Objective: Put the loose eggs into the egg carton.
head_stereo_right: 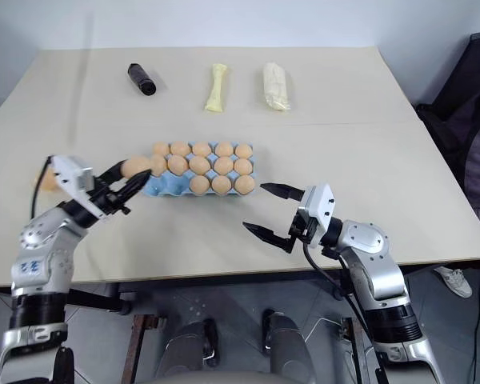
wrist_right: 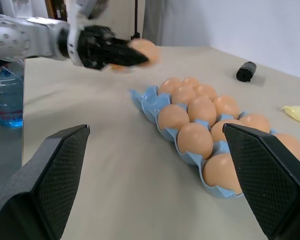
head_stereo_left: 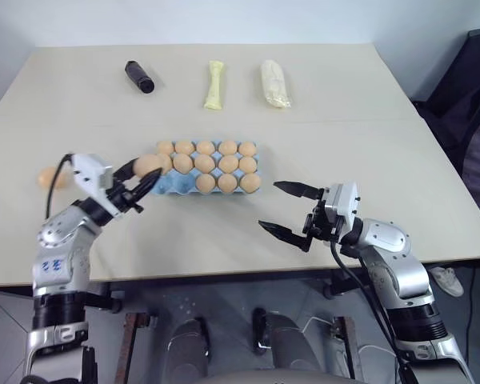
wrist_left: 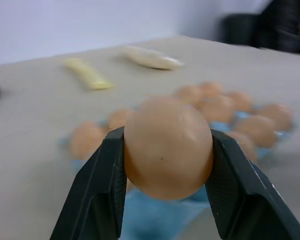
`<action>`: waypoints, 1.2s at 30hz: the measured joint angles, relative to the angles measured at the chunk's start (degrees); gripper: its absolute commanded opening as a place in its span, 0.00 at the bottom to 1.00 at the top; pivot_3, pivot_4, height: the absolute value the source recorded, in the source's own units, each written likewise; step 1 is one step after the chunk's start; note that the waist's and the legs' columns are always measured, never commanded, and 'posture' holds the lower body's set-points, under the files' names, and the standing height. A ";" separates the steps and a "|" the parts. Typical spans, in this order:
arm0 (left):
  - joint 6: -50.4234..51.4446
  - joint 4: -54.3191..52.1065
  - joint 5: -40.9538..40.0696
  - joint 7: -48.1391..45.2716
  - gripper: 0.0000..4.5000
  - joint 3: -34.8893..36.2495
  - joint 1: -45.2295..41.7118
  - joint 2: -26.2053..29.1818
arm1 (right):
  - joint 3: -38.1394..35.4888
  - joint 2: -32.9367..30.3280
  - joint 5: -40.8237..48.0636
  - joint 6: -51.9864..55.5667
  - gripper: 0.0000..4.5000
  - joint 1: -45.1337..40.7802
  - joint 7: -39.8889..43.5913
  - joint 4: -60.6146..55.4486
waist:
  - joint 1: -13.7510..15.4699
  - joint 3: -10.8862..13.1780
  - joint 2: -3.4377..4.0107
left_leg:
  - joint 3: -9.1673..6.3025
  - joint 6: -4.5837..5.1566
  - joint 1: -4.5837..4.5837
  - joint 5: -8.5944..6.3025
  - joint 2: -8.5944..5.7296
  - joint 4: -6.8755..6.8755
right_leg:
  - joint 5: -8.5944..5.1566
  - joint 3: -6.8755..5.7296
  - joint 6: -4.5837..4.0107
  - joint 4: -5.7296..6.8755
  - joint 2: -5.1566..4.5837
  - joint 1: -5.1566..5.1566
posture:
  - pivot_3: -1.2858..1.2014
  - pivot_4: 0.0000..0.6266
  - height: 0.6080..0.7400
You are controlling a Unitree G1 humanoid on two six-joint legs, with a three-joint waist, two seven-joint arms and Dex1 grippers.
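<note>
My left gripper (head_stereo_left: 146,173) is shut on a pale orange egg (head_stereo_left: 148,166), held well above the table at the left end of the light-blue egg carton (head_stereo_left: 173,186). In the left wrist view this egg (wrist_left: 167,147) sits squeezed between both black fingers (wrist_left: 97,195). Another loose egg (head_stereo_left: 48,178) lies on the table further left, behind that wrist. Most cups of the carton hold eggs (head_stereo_left: 216,164); the near-left cups show bare blue. My right gripper (head_stereo_left: 270,206) hangs open and empty to the right of the carton's near corner.
At the table's far side lie a black cylinder (head_stereo_left: 140,77), a yellow wrapped roll (head_stereo_left: 214,85) and a white wrapped roll (head_stereo_left: 275,83). A dark bag or chair (head_stereo_left: 474,104) stands beyond the right edge. A water bottle (wrist_right: 7,102) stands off the table's left.
</note>
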 measured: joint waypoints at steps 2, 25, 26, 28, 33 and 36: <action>-0.01 4.10 0.91 -0.63 0.46 -1.09 -2.42 -0.28 | -0.04 0.01 -0.14 -0.03 1.00 0.08 -0.33 -0.07 | -0.27 0.00 0.00 | -0.10 0.02 -0.01 0.00 0.02 0.03 | 0.01 0.09 0.02 -0.01 -0.03 -0.02 | 0.52 0.24 1.00; -2.78 2.56 1.08 -0.41 0.99 5.08 4.78 1.88 | 0.28 0.45 -0.22 0.07 1.00 2.13 -2.89 -3.19 | -0.12 0.00 0.00 | -0.25 0.02 -0.02 -0.01 0.06 0.07 | -0.02 0.08 0.06 0.25 -0.09 -0.13 | 0.52 0.24 1.00; -3.10 1.68 0.76 -0.39 0.99 6.30 6.69 2.34 | 0.31 0.45 -0.13 0.11 1.00 2.03 -2.57 -3.18 | -0.12 0.00 0.00 | -0.25 0.01 -0.01 -0.01 0.07 0.06 | -0.03 0.08 0.04 0.25 -0.11 -0.13 | 0.52 0.24 1.00; -3.80 -0.07 0.30 0.21 0.99 9.30 10.96 2.87 | 0.28 0.29 0.03 0.21 1.00 1.94 -1.71 -3.14 | -0.19 0.00 0.00 | -0.26 0.00 0.00 -0.02 0.11 0.05 | -0.10 0.15 -0.09 0.25 -0.13 -0.18 | 0.52 0.24 1.00; -5.49 -2.04 0.19 5.14 0.99 15.69 19.12 2.72 | 0.26 -0.44 0.42 0.34 1.00 1.55 0.13 -2.88 | -0.11 0.00 0.00 | -0.26 0.00 -0.04 -0.02 0.11 0.06 | -0.36 0.30 -0.56 0.24 -0.13 -0.31 | 0.52 0.24 1.00; -7.05 -2.25 0.54 12.67 0.99 21.24 23.30 -0.07 | 0.03 -0.34 1.15 0.22 1.00 0.51 0.76 -2.22 | -0.29 0.00 0.00 | -0.20 0.01 -0.05 -0.03 0.10 0.06 | -0.32 0.43 -0.53 0.16 -0.12 -0.33 | 0.52 0.24 1.00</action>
